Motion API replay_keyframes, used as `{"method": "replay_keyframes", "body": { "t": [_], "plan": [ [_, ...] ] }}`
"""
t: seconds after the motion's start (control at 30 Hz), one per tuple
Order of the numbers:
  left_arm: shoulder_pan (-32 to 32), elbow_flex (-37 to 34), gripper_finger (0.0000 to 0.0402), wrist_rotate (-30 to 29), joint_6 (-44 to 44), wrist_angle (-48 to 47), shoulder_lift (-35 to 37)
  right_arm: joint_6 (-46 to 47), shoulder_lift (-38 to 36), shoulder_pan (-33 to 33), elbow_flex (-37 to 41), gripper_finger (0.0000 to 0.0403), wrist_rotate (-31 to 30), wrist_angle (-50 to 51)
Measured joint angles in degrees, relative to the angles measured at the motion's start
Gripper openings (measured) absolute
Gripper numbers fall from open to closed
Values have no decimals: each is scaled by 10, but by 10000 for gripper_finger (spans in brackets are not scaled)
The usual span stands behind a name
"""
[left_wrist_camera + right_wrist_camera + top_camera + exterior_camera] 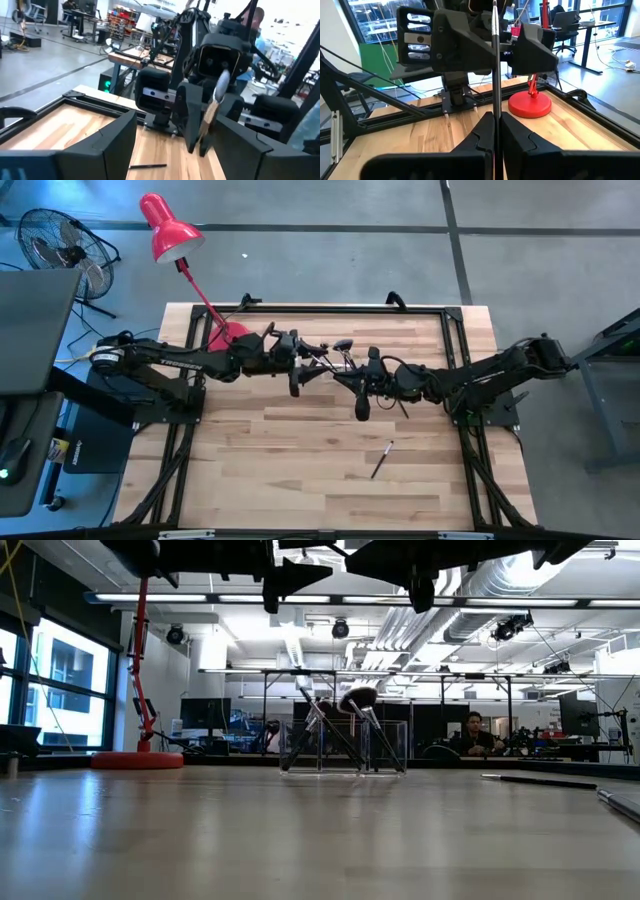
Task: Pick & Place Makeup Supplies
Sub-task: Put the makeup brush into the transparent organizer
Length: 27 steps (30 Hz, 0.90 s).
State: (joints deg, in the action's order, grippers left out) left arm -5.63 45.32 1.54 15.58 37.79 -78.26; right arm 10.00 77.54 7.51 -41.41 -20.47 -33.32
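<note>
left gripper [296, 377] frame centre: fingers spread | right gripper [495, 131]: pinching thin brush [495, 65], probably a liner

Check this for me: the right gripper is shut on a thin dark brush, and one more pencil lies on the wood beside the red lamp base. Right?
Not quite. The right gripper does grip the thin dark brush, but the high view shows the loose pencil lying far from the red lamp base.

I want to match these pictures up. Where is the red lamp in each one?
High view: red lamp, base at the table's back left, shade hanging past the edge.
Low view: far left, base on the table, pole rising.
Left wrist view: not in it.
Right wrist view: base beyond the makeup brush held in the right hand.
Shared landmark: the wooden table.
</note>
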Motion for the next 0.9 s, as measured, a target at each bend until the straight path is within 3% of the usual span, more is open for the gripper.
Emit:
{"method": "replay_keyframes", "body": {
  "t": [0.2,0.4,0.63,0.9],
  "plan": [
    [0,0,241,-10,27,19,0,0,0,0,0,18,-10,0],
    [0,0,204,-11,29,22,0,-13,0,0,0,9,-11,0],
    [0,0,133,-11,28,15,-2,-13,0,0,0,14,-19,-2],
    [1,0,23,3,30,17,-8,-12,1,-1,1,19,-20,2]
  ]
}}
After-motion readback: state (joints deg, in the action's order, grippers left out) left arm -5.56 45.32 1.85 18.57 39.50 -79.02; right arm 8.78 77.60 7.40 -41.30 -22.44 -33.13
